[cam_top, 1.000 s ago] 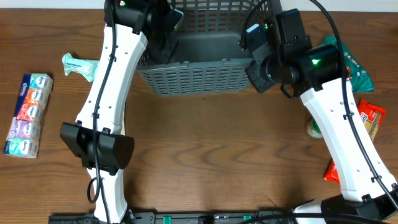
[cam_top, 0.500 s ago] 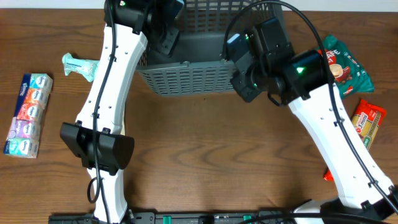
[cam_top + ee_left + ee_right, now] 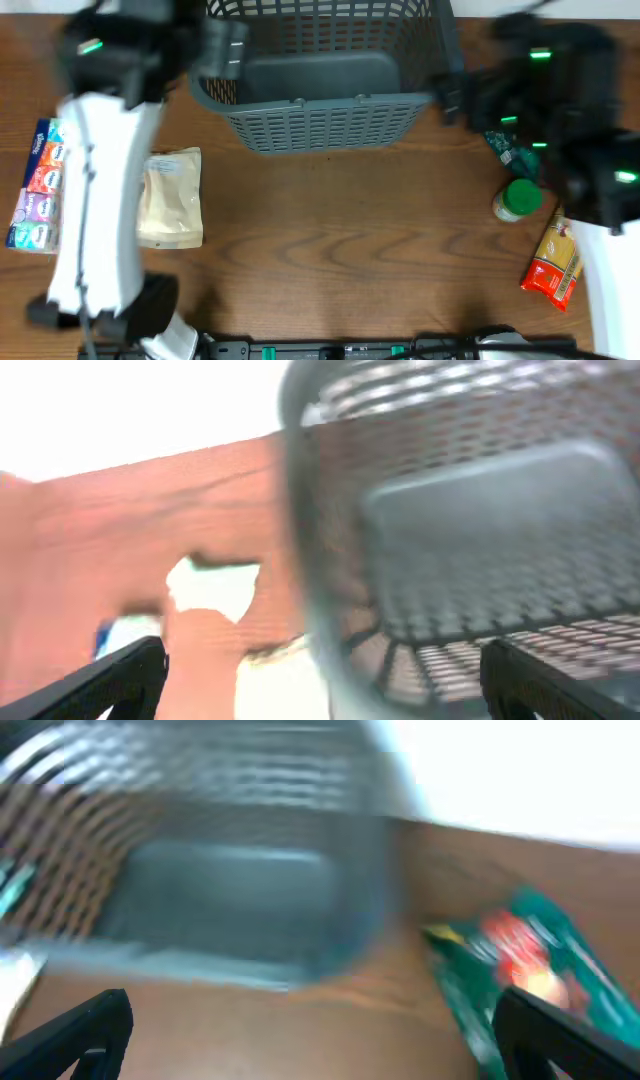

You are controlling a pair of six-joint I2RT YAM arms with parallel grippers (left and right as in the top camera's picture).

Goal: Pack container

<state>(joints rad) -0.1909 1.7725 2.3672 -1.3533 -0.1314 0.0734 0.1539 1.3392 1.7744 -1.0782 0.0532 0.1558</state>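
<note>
Both arms just after leaving the basket [image 3: 320, 120], which stands at the far middle of the table [image 3: 330, 250], upright and touched by neither arm. Half a second ago both grippers were close against its two near corners. Now the left arm [image 3: 95, 200] has swung out over the left side of the table and the right arm [image 3: 590, 150] over the right side (heavy motion blur in all three views shows that both are moving fast). In the left wrist view the left gripper [image 3: 320, 685] has its fingers spread wide with nothing between them, and the basket's lattice wall and bare floor lie just ahead. The right gripper [image 3: 320, 1040] is likewise spread and empty, with the basket to its left and a green bag [image 3: 510, 970] to its right. With the left arm moved aside, a pale pouch [image 3: 172, 197] shows near a tissue pack [image 3: 40, 185]. On the right, a green-lidded jar [image 3: 517, 198] and a red and yellow packet [image 3: 553, 262] lie in the open. The basket floor is bare, so no item is packed yet. The handling of the basket appears finished, and each arm is probably heading for the goods on its own side to begin loading.
</note>
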